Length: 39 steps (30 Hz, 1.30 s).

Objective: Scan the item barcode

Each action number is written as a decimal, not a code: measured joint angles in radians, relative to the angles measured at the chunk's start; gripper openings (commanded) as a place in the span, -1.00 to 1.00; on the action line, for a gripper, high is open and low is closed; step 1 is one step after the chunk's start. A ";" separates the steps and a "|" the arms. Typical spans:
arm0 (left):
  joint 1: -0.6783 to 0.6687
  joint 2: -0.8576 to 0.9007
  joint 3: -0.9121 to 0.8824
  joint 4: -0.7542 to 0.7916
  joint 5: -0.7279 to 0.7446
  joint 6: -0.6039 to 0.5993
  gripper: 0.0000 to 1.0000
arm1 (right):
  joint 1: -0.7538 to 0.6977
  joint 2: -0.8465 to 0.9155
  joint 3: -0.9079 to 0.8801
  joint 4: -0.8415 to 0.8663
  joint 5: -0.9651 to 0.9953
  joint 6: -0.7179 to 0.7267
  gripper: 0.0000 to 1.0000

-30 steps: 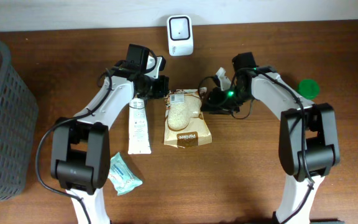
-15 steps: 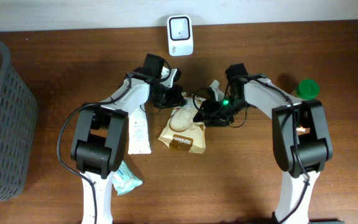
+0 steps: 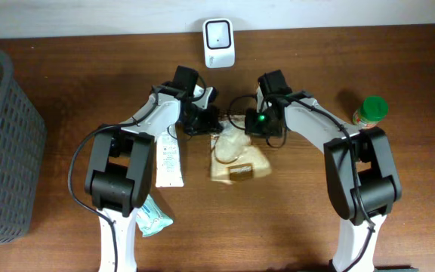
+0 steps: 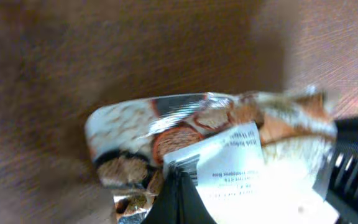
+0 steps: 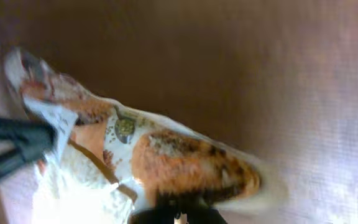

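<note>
Item: the snack bag (image 3: 239, 155) lies mid-worktop at 6 o'clock from the scanner (image 3: 218, 33), with its top end caught between the two arms.
Left pincer (image 4: 179, 190): fully closed, pinching the bag's upper edge just beside the white label (image 4: 229, 155).
Right pincer (image 5: 176, 214): fully closed on the opposite end of the bag. Only its tips show, at the bottom of the right wrist view.
Barcode: it sits on the white label, among wrinkled film, facing the left wrist camera.
Step in hand: probably lifting the bag to present the label to the scanner.
Doing it well: hold the film taut between both grips so the label flattens. Raise both ends together, then tip the label toward the scanner window at 12 o'clock.
Open room: there is a bare strip of worktop (image 3: 300, 211) toward 12 o'clock and wider space at 6 o'clock.
Edges: the tube (image 3: 167, 159) is near at 9 o'clock, under the left arm. The small packet (image 3: 151, 211) is at 7 o'clock. The green-lidded jar (image 3: 371, 112) is well apart at 2 o'clock. The basket (image 3: 6, 151) is at the far 9 o'clock side.
</note>
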 measured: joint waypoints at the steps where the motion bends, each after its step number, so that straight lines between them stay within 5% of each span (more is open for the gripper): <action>1: 0.003 0.000 0.000 -0.021 0.007 -0.002 -1.00 | -0.001 0.000 0.000 0.044 -0.015 0.007 -0.90; 5: 0.003 0.000 -0.001 -0.043 0.018 -0.029 -1.00 | -0.093 0.003 0.051 -0.034 -0.223 -0.025 -0.41; 6: 0.003 0.000 -0.001 -0.043 0.018 -0.032 -1.00 | -0.135 0.008 0.116 -0.196 -0.270 -0.074 0.04; 8: 0.000 0.002 -0.002 -0.040 0.022 -0.033 -1.00 | -0.191 0.011 0.184 -0.369 -0.307 -0.133 0.29; 10: -0.001 0.002 -0.005 -0.031 0.029 -0.036 -1.00 | -0.268 0.012 0.168 -0.470 -0.335 -0.225 0.38; 15: -0.001 0.002 -0.006 -0.028 0.032 -0.036 -1.00 | -0.195 0.055 0.041 -0.402 -0.439 -0.358 0.46; 18: -0.002 0.002 -0.007 -0.027 0.032 -0.036 -1.00 | -0.137 0.047 -0.025 -0.201 -0.528 -0.288 0.44; 20: -0.002 0.002 -0.007 -0.024 0.031 -0.036 -1.00 | -0.084 0.023 -0.118 0.062 -0.579 -0.111 0.38; 22: 0.001 0.002 -0.007 -0.023 0.025 -0.037 -1.00 | -0.034 0.026 -0.152 0.211 -0.597 0.021 0.20; 24: 0.003 0.002 -0.007 -0.021 0.024 -0.037 -1.00 | -0.010 0.038 -0.157 0.255 -0.597 0.080 -0.27; 26: 0.003 0.002 -0.007 -0.020 0.024 -0.039 -1.00 | -0.010 0.052 -0.163 0.259 -0.589 0.104 -0.55; 31: 0.005 0.005 -0.007 -0.025 0.033 -0.039 -1.00 | -0.043 0.054 -0.158 0.141 -0.597 0.032 -0.63; 34: 0.015 0.011 -0.009 -0.040 0.076 -0.039 -1.00 | -0.098 0.061 -0.157 0.061 -0.629 -0.088 -0.92; 39: 0.116 0.037 0.116 -0.256 0.002 -0.001 -1.00 | -0.123 0.064 -0.160 0.036 -0.635 -0.166 -0.92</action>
